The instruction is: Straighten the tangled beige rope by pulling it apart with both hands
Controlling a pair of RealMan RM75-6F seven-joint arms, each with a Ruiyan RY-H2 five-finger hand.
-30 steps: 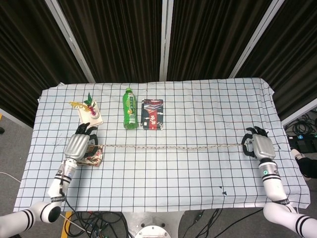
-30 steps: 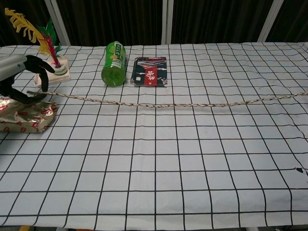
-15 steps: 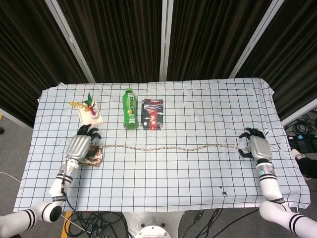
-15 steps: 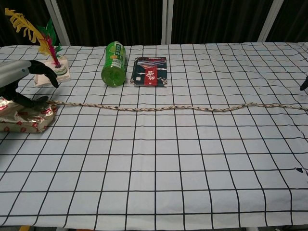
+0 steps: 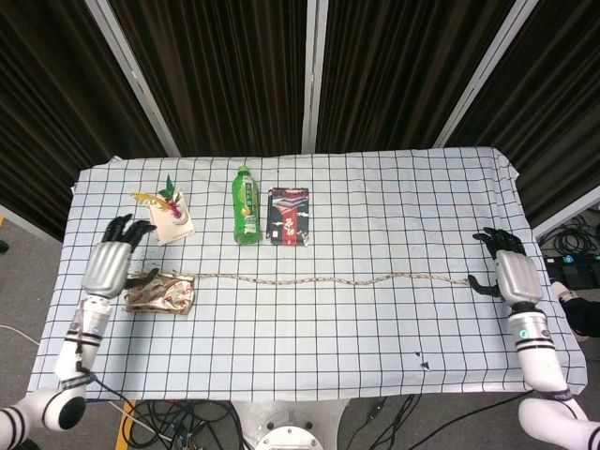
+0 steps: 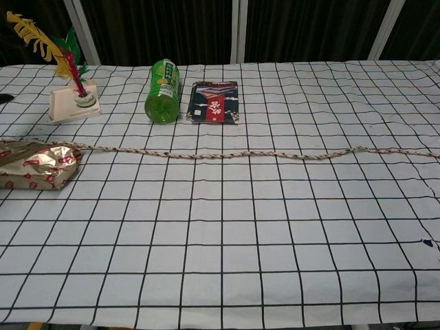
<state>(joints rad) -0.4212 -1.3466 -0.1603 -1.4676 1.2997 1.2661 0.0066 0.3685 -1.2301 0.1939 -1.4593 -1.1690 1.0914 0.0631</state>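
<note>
The beige rope (image 5: 319, 278) lies stretched across the checked cloth in a nearly straight line, also shown in the chest view as the rope (image 6: 227, 153). Its left end rests on a gold and red foil packet (image 5: 161, 292). My left hand (image 5: 108, 265) hovers off the rope's left end with fingers spread and nothing in it. My right hand (image 5: 511, 275) is just past the rope's right end, fingers apart, holding nothing. Only a fingertip of my left hand appears in the chest view.
A green bottle (image 5: 247, 206) lies on its side at the back, next to a dark red packet (image 5: 290, 216). A small white stand with feathers (image 5: 171, 215) sits at the back left. The foil packet (image 6: 36, 166) lies near the left edge.
Both hands let go of the rope ends and drew outward, away from it. The rope went slightly slack and now lies on the cloth.
</note>
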